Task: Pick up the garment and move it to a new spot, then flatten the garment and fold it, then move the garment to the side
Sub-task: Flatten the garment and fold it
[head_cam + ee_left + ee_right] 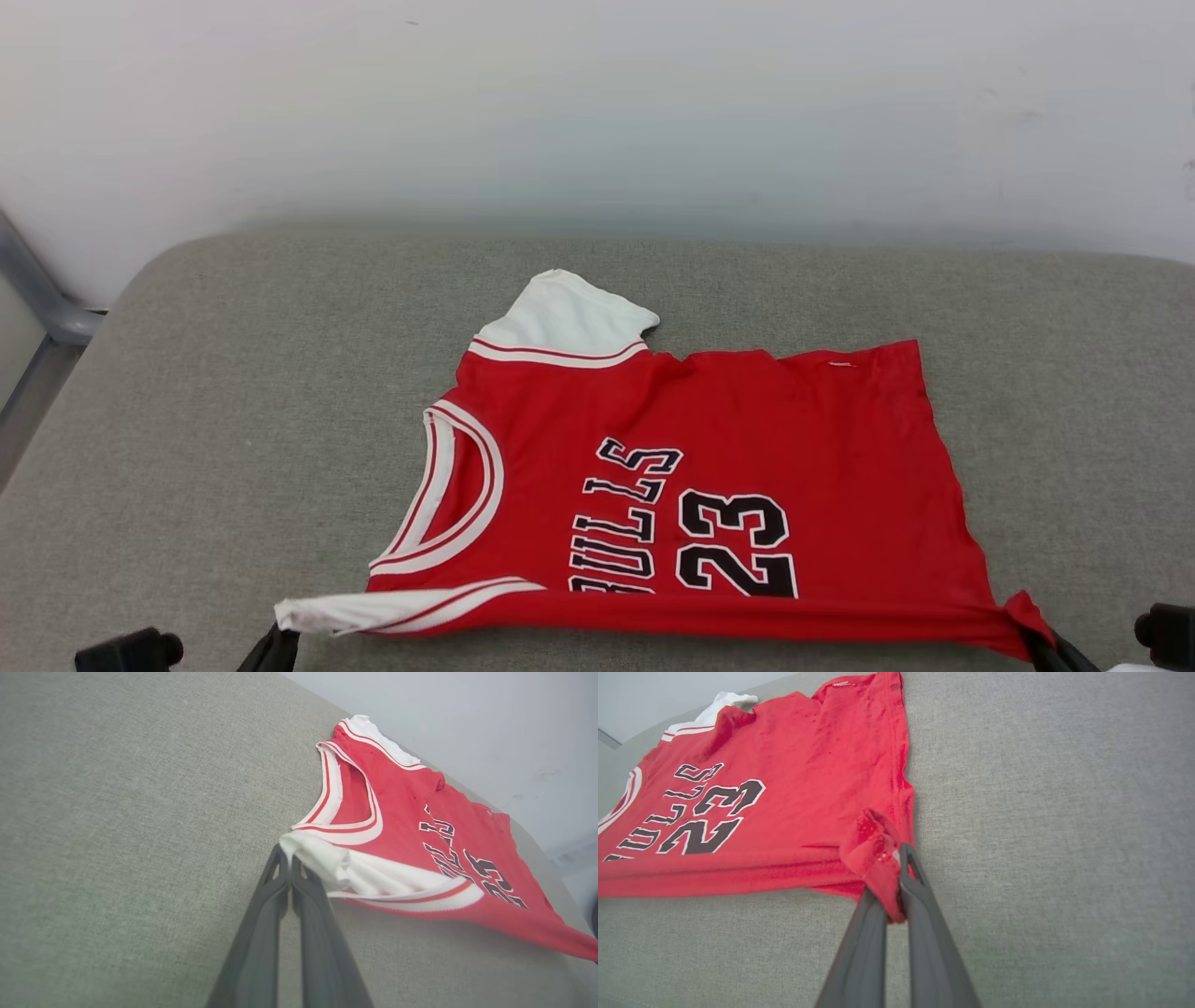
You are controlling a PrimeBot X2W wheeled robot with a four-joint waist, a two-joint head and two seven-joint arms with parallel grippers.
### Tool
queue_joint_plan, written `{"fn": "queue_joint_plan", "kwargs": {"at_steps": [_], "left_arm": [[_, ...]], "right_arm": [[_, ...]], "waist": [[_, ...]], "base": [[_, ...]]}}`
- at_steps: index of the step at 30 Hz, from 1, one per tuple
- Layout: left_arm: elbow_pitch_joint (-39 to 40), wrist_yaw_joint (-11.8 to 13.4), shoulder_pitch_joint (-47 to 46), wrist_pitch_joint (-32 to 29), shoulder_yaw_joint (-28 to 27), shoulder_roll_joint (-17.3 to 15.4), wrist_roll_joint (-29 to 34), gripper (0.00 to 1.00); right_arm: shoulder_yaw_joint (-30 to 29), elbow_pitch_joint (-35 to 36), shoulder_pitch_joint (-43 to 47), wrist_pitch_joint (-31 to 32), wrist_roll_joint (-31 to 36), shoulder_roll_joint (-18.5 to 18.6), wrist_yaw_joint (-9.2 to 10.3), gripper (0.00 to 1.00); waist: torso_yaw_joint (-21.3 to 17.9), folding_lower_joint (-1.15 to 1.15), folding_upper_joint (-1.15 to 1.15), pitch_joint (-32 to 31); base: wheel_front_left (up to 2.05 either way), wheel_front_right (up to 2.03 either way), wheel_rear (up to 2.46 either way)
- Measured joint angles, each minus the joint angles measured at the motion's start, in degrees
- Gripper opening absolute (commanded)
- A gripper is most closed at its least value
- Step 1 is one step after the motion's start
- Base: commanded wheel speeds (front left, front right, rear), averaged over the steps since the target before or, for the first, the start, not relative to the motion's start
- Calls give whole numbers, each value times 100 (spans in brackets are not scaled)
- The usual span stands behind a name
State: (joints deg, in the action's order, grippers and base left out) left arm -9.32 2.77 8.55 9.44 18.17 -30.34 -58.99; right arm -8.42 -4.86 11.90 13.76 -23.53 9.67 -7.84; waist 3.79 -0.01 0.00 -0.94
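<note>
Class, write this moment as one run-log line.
garment: front up, near edge taut | left gripper: shut on its white sleeve | right gripper: shut on its hem corner

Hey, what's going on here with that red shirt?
A two-armed robot is handling a red shirt laid front-up on a grey cushion. Its left gripper is shut on the near white sleeve, and its right gripper is shut on the near bottom corner. The near edge is pulled taut between them and looks slightly raised, while the rest lies fairly flat.
</note>
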Motion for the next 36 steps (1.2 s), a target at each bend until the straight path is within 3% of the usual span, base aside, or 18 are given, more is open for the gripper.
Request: {"fn": "queue_joint_plan", "kwargs": {"at_steps": [11,25,26,28,29,30,31,36], "left_arm": [[-724,-348,-1347,-285,369,224,207,0],[-2263,-882,-2742,-563,1017,625,582,0],[-2366,-894,-2777,-576,1066,645,588,0],[-2547,-938,-2854,-682,1160,706,558,0],[-2602,-951,-2876,-720,1205,736,524,2],[-2650,-976,-2893,-716,1226,757,498,30],[-2699,-983,-2909,-699,1243,762,470,100],[-2910,-1015,-2944,-449,1255,758,437,100]], "right_arm": [[231,4,-856,634,522,-85,30,0],[770,-1257,-2019,557,647,45,34,0],[820,-1354,-2043,522,658,52,34,9],[867,-1499,-2107,411,625,43,34,40],[889,-1568,-2122,349,624,44,34,73],[915,-1616,-2130,264,601,45,34,100],[968,-1656,-2134,165,593,57,34,100],[988,-1719,-2134,-771,523,63,33,100]], "waist": [[-124,1,0,263],[-127,2,0,1064],[-126,2,0,1082],[-124,2,0,1096],[-123,2,0,1087],[-124,2,0,1076],[-127,2,0,1062],[-136,1,0,941]], "base": [[0,0,0],[0,0,0],[0,0,0],[0,0,0],[0,0,0],[0,0,0],[0,0,0],[0,0,0]]}}
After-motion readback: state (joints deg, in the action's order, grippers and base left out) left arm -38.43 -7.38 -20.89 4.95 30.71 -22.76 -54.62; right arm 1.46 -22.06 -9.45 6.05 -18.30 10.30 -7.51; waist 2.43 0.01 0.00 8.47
